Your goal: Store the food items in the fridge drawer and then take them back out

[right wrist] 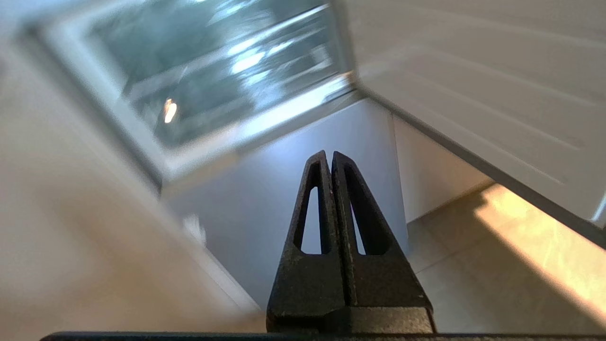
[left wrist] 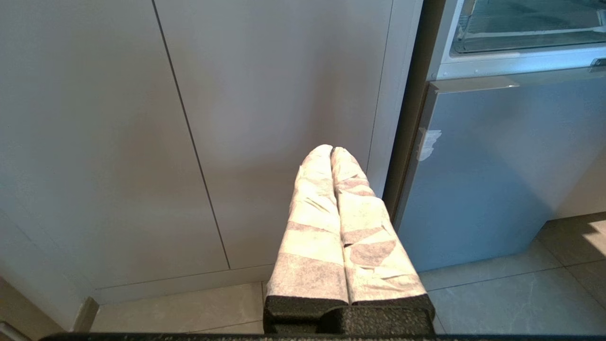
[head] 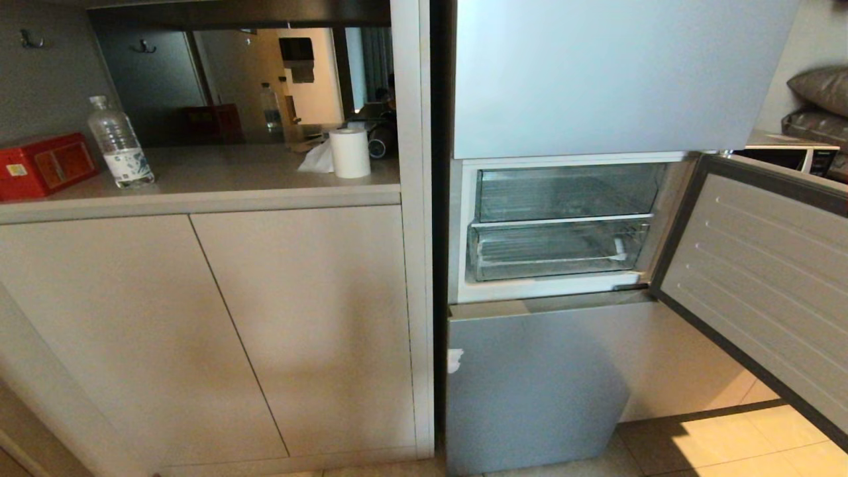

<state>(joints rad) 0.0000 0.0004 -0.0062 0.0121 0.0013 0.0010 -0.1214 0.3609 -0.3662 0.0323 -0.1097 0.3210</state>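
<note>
The right gripper (right wrist: 331,158) was pinched tight and held nothing. The fridge drawer (head: 556,252) sat shut at its eleven o'clock. Closed fingers might just bump its slippery front.

The head camera is looking forward and down from some way back, taking in the cabinet (head: 199,318) on the left and the fridge (head: 550,265) with its open door (head: 762,278) on the right. The left wrist camera is sitting low, facing the cabinet doors (left wrist: 142,142) and the fridge's lower front (left wrist: 497,166). The right wrist camera is tilting up toward the open compartment (right wrist: 222,76) and door (right wrist: 473,85). All three are sharing the fridge.
</note>
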